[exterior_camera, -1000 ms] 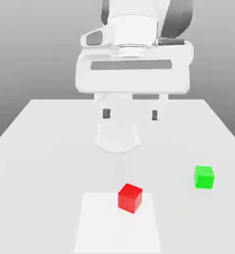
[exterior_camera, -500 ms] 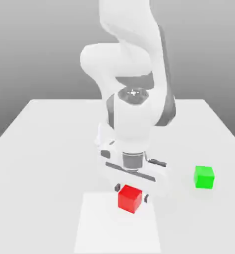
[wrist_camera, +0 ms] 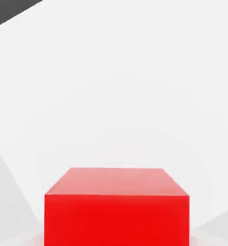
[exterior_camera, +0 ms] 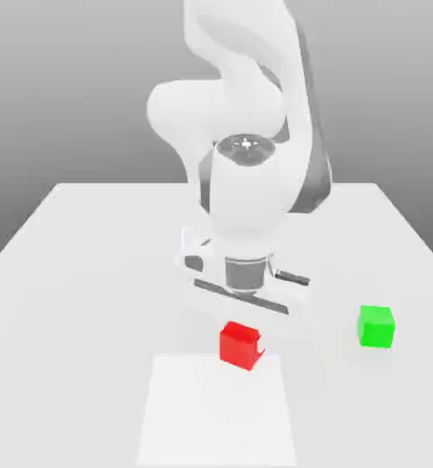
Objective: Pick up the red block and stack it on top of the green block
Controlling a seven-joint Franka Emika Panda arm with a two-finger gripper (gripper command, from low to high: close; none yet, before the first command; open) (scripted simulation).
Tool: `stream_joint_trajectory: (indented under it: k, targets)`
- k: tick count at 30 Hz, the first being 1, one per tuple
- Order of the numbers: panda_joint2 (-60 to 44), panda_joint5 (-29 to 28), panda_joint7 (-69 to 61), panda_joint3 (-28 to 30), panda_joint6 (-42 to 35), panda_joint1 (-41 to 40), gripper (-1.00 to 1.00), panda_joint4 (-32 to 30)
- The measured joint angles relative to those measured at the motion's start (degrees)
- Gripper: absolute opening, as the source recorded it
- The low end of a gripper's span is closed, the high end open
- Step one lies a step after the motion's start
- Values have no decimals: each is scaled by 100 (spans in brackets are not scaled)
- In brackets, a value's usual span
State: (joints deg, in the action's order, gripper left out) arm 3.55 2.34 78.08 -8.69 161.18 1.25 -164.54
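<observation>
The flat white table (exterior_camera: 83, 274) carries everything, with a paler square patch (exterior_camera: 216, 416) marked at the middle of its near edge. Over the table's centre bends the bulky white Franka arm (exterior_camera: 248, 110), wrist pointing straight down, ending in the two-finger gripper (exterior_camera: 241, 340), which sits low above the far border of the paler patch. Its fingers are closed on the small bright red cube with smooth plain faces, the red block (exterior_camera: 239, 345): the hand view has that cube (wrist_camera: 117, 206) pressed up close beneath the camera, top face level and square to the view. In the exterior view the cube looks just clear of the surface, though I cannot be sure it is off the table.

The small bright green cube, the green block (exterior_camera: 375, 325), stands alone toward the table's edge on the exterior view's right, well apart from the gripper and about level with it in depth. So the carry runs sideways toward that edge, after lifting high enough to clear the green block's top.
</observation>
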Motion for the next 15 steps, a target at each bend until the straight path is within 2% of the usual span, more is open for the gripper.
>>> stream_joint_trajectory:
  k: [11, 15]
  targets:
    - [654, 672, -1121, -1477, -788, 2206, -100, 183]
    - [352, 289, -915, -1675, -565, 2265, -100, 232]
